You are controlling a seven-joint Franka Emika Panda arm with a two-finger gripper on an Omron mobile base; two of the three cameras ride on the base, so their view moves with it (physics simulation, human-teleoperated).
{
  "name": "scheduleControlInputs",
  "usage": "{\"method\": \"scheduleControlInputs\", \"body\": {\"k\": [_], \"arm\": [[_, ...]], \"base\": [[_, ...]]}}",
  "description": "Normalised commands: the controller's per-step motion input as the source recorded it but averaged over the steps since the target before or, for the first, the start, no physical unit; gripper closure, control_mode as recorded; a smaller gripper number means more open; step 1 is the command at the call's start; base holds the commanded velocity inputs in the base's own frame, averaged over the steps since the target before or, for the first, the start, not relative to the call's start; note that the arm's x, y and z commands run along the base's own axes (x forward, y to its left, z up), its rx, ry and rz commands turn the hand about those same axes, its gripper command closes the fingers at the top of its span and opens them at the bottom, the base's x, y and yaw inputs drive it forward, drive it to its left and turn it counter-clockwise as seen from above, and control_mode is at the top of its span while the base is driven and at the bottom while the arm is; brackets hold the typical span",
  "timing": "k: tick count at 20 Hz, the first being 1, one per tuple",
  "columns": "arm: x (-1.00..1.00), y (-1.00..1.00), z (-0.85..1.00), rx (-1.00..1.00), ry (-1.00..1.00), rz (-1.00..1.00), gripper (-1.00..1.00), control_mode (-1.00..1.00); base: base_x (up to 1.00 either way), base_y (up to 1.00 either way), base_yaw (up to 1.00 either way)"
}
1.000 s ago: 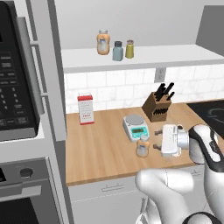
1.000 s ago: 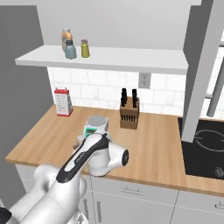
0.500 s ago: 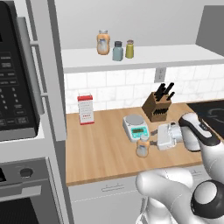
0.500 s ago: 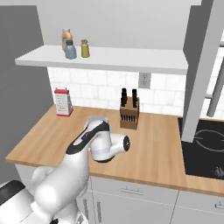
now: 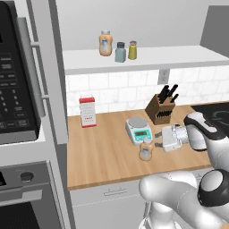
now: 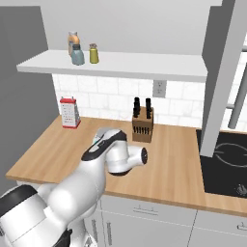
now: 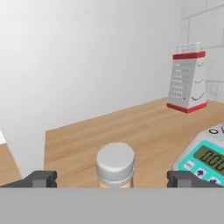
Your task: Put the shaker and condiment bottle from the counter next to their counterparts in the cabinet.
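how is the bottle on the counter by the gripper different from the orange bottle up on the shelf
The condiment bottle stands on the counter between the open gripper's fingers; the wider orange bottle stands on the cabinet shelf. The wider orange bottle carries a white label; so does the condiment bottle. Both are upright with pale caps.

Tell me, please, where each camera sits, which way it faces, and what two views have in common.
Left base view: behind the arm to its left, looking forward and down at the counter; the arm rises lower right, gripper beside the bottle.
Right base view: behind the arm to its right, same counter; the arm rises lower left.
Hand view: on the hand, looking level along the open jaws at the bottle cap between the fingertips.
Shared: all three show the grater; both base views show the knife block and the shelf.
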Motion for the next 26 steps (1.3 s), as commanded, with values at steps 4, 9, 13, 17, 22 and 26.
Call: {"method": "scheduleControlInputs", "body": {"k": [4,9,13,17,22,26], "arm": [[0.0,0.04,-0.2,0.0,0.0,0.0,-1.0,-1.0],[-0.06,0.16,-0.13,0.02,0.0,-0.01,-1.0,-1.0],[-0.15,0.24,-0.08,0.01,0.0,-0.03,-1.0,-1.0],[-0.09,0.24,-0.07,0.01,0.01,-0.03,-1.0,-1.0],[-0.01,0.15,-0.06,0.03,0.0,-0.05,-1.0,-1.0],[0.0,0.0,-0.04,0.04,0.0,-0.15,-1.0,-1.0]], "base": [[0.0,0.0,0.0],[0.0,0.0,0.0],[0.0,0.0,0.0],[0.0,0.0,0.0],[0.0,0.0,0.0],[0.0,0.0,0.0]]}}
